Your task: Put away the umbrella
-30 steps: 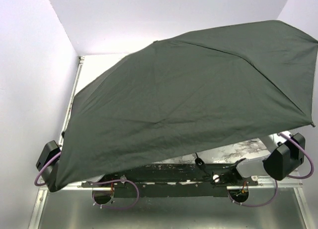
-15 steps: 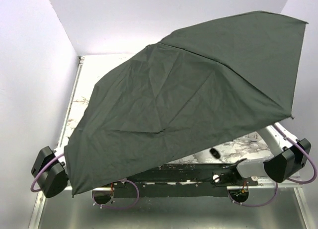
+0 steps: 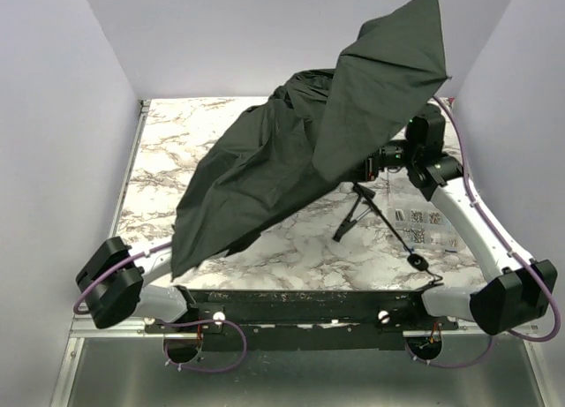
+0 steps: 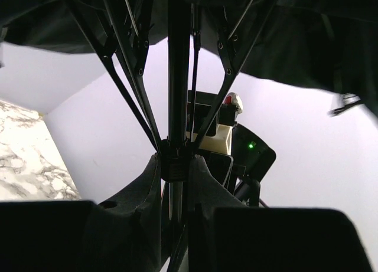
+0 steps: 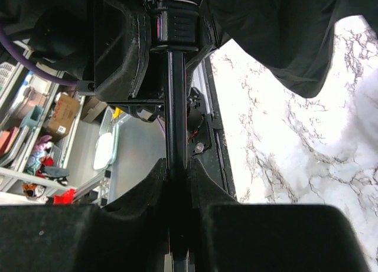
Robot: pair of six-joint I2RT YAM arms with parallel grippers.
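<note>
The black umbrella (image 3: 282, 160) hangs half collapsed, its canopy draped from the back right down toward the front left of the marble table (image 3: 291, 248). Its thin shaft runs down to a small knob handle (image 3: 415, 261) near the table. My right gripper (image 3: 378, 162) is shut on the shaft (image 5: 176, 95), seen also in the right wrist view (image 5: 177, 169). My left gripper (image 4: 175, 164) is shut on the runner collar (image 4: 173, 161) where the ribs (image 4: 127, 89) meet the shaft. In the top view the canopy hides the left gripper.
White walls close in the table at the back, left and right. Small printed labels (image 3: 420, 218) lie on the table at the right. A metal ledge (image 3: 300, 372) runs along the front below the arm bases.
The wide open canopy has collapsed into a loose drape and drawn in from the right side. My right arm has moved only a little. The handle now shows.
</note>
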